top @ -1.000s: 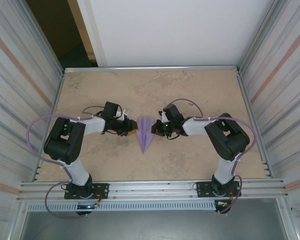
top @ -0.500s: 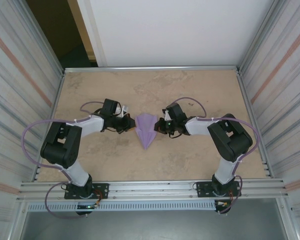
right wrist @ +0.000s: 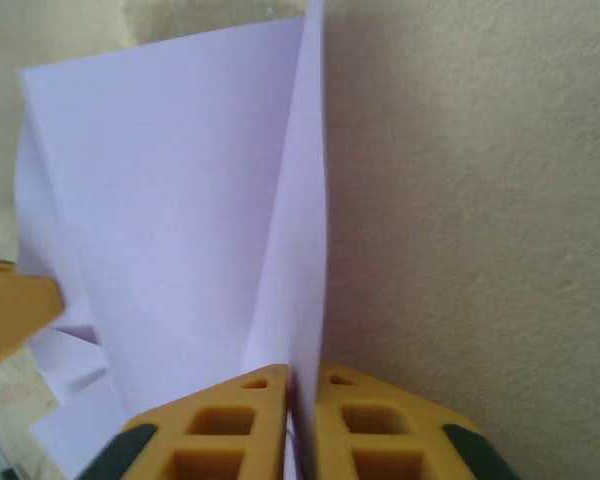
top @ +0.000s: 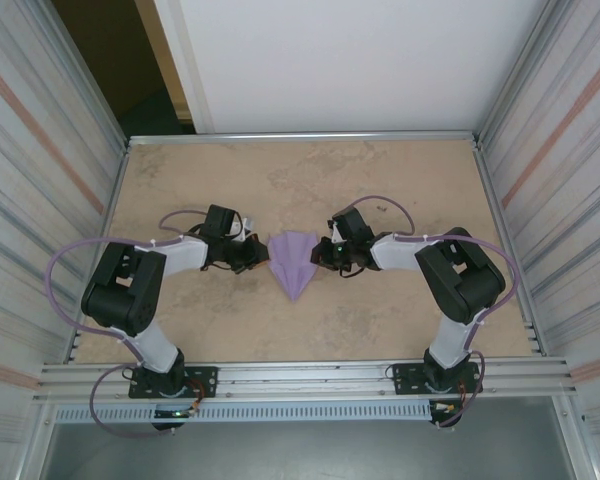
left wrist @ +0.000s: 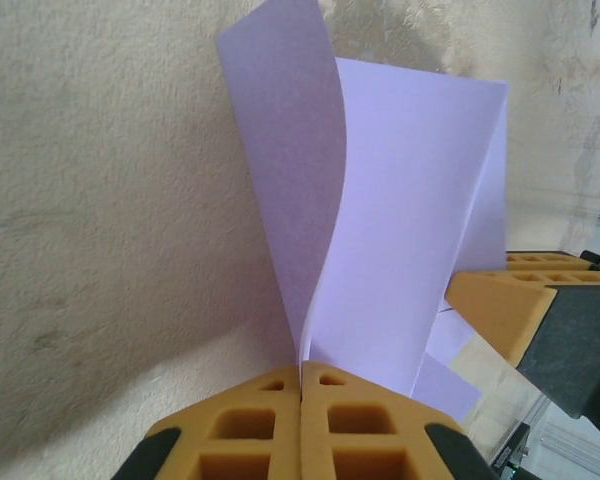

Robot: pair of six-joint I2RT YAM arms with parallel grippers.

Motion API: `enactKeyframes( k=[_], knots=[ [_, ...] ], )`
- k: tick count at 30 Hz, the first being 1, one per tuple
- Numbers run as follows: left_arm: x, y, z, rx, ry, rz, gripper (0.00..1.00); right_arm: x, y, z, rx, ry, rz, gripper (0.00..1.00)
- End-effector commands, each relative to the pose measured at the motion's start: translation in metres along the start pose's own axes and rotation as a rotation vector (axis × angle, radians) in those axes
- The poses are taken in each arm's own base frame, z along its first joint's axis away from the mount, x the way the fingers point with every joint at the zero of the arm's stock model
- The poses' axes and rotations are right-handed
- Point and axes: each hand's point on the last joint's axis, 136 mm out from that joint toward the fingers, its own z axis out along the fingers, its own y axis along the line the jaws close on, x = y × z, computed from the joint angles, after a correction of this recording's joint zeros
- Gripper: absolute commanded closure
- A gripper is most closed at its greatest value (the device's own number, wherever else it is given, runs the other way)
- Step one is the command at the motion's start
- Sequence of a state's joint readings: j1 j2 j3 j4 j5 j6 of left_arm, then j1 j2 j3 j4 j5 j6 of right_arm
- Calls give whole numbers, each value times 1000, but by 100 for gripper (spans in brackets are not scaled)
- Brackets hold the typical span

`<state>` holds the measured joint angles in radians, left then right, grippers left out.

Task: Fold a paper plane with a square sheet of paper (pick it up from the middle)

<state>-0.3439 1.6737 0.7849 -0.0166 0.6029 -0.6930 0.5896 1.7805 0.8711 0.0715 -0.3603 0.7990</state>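
Since a second ago the paper plane [top: 292, 262] has opened from a slim dart into a broader kite. The right gripper has drawn a little outward from its centre line, spreading the wings.

The plane lies at the centre of the top view. Its long axis runs up and down the frame, with the nose pointing to the bottom, toward the arm bases. The left gripper [top: 252, 255] sits at its left edge and the right gripper [top: 325, 255] at its right edge, facing each other across it. Neither arm is nearer, so I judge that any next pull or release turns on this side-to-side hold across the axis.

In the left wrist view the left gripper [left wrist: 300, 372] has its orange pads pressed together on the wing's edge. The paper [left wrist: 400, 200] rises curved out of the seam. In the right wrist view the right gripper [right wrist: 300, 385] stands very narrow, a sliver of gap with the wing's edge [right wrist: 295, 200] between the pads. I cannot tell whether it is truly biting the paper.

The table [top: 400, 180] is flat, tan and mottled, with bare surface all around the plane. Ribbed metal side walls [top: 40, 160] close in left and right, a white panel [top: 340, 60] stands at the back, and an aluminium rail [top: 300, 375] carries the bases.
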Motion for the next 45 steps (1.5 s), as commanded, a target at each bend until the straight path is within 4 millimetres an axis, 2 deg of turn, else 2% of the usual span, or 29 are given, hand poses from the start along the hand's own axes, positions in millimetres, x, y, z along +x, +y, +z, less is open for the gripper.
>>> enactKeyframes(
  k=[1,4,6,10,14,19,26,36,45],
  knots=[
    [4,2,4,7,13,-12,94,-7,11,-15,27,-9,-54,77],
    [4,0,4,15,12,-11,94,-9,20,-29,54,-27,-110,63],
    [4,-1,4,17,12,-12,94,-5,26,-33,72,-28,-142,57],
    [4,-1,3,16,12,-17,94,13,40,-29,106,-9,-186,51],
    [5,-1,4,13,14,-22,94,30,46,-16,146,21,-183,47],
    [5,-1,4,17,17,-21,94,46,61,4,125,72,-198,47],
    [6,-2,3,23,20,-20,94,55,80,23,119,109,-242,46],
    [6,-3,3,27,23,-20,94,55,67,32,243,107,-247,47],
    [7,-3,3,22,25,-19,94,47,60,24,295,61,-227,59]
  ],
)
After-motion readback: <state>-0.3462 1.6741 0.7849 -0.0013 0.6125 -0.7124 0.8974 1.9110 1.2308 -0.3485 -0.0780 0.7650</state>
